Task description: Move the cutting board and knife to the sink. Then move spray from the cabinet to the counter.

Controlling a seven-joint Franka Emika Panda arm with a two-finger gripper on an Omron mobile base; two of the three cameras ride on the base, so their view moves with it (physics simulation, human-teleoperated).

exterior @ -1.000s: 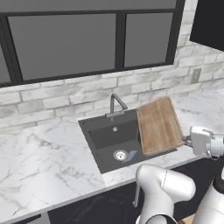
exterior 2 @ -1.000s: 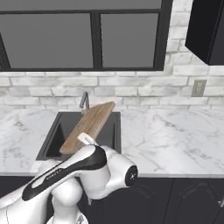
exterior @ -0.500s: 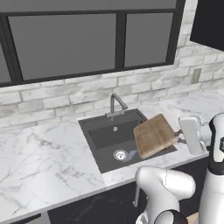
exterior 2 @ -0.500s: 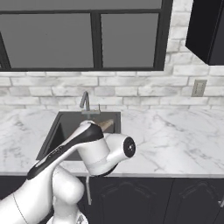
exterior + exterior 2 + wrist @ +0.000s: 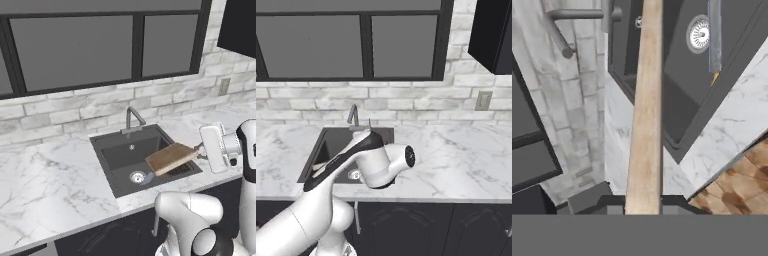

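The light-brown cutting board (image 5: 171, 158) hangs tilted over the right half of the black sink (image 5: 120, 150), its low end toward the drain. My gripper (image 5: 199, 150) is shut on the board's right edge. In the hand view the cutting board (image 5: 647, 110) runs edge-on up from my gripper (image 5: 643, 204). The knife (image 5: 714, 37) lies on the sink floor beside the drain (image 5: 700, 34), its orange handle end toward the front wall. The black cabinet (image 5: 491, 35) hangs at the upper right above the marble counter (image 5: 456, 155). The spray is out of view.
A grey faucet (image 5: 132, 120) stands behind the basin. A dark-framed window (image 5: 100, 45) sits above the white brick wall, with an outlet (image 5: 483, 100) to the right. My own arm (image 5: 371, 160) covers much of the sink in the right base view.
The cutting board has come down from leaning nearly upright at the sink's right side to a flatter tilt low over the basin, carried by my gripper.
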